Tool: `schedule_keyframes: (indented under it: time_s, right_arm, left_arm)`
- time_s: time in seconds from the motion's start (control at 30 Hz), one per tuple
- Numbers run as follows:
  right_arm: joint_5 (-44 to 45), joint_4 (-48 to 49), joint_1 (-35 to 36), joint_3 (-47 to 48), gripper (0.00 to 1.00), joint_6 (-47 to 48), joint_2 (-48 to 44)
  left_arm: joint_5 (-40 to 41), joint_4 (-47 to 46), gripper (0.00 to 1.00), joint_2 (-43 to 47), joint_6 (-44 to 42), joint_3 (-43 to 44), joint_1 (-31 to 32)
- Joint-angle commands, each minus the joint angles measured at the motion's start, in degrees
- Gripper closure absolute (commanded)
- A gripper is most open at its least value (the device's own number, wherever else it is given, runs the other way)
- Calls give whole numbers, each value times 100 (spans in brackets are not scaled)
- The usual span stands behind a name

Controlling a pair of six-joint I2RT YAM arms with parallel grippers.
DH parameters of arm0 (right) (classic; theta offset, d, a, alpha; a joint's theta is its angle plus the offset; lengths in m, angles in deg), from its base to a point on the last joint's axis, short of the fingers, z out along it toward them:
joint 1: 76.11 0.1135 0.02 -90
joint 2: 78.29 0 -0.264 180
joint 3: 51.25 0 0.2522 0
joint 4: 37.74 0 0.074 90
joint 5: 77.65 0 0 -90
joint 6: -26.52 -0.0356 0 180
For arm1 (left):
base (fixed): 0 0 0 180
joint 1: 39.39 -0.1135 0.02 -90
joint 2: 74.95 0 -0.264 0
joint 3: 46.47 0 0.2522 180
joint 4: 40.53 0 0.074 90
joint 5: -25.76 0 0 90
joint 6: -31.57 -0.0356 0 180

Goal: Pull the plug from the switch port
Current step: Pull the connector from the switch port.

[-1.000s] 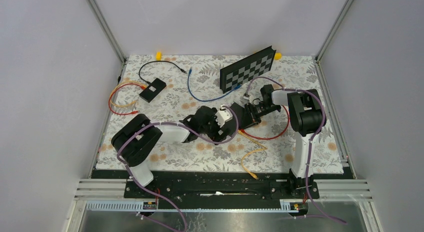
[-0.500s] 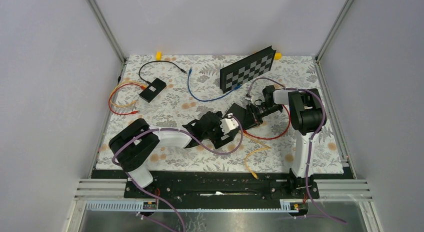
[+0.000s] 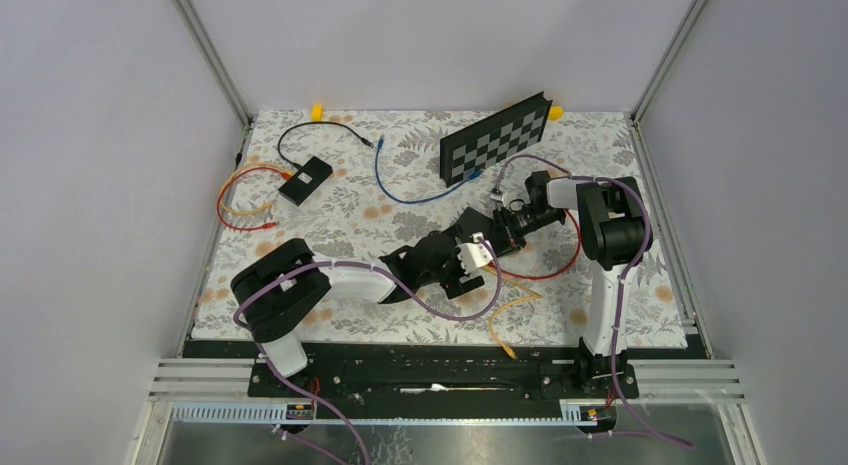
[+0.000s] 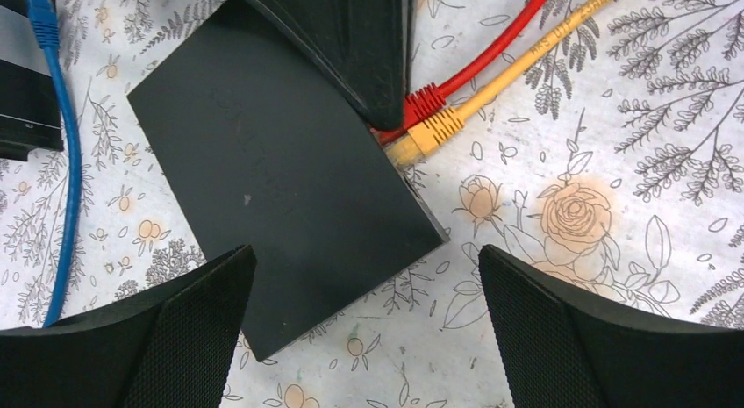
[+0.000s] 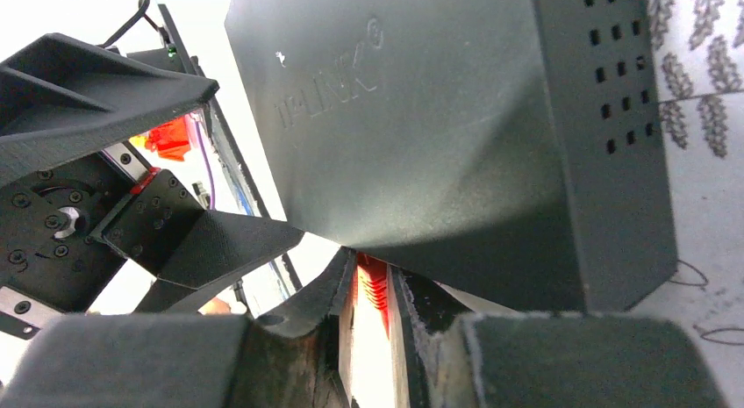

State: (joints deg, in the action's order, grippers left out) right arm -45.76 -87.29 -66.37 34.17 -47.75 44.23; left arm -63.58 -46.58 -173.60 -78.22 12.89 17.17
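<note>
The black switch lies mid-table; it also shows in the left wrist view and, marked TP-LINK, in the right wrist view. A red plug and a yellow plug sit against its edge side by side. My right gripper is shut on the red plug right at the switch. My left gripper hovers open and empty over the switch's near corner, with one of its fingers on each side.
A checkerboard panel leans at the back. A blue cable runs left of the switch. A second small black box with black, orange and red cables lies far left. A yellow cable trails toward the near edge; a red one curves right and back under my right arm.
My left arm has risen and turned a little, shifting slightly right, and its open gripper hangs over the switch's near corner. The right gripper has stayed clamped at the switch.
</note>
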Motion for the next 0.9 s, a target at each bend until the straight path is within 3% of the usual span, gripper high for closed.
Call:
schedule_keyframes:
  time_s: [0.0,0.47,0.67,0.87]
  right_arm:
    - [353,151,45,216,100,314,196]
    - [267,-248,42,402,100,577,336]
    - [189,-295,45,414,100,546,329]
    - [0,405,46,68,100,-139,132]
  left_arm:
    - [-39,-327,1,38,-69,144,-15]
    - [446,-78,3,-542,99,464,5]
    - [384,105,10,-620,245,427,-4]
    - [390,232,20,-685,566,468,-11]
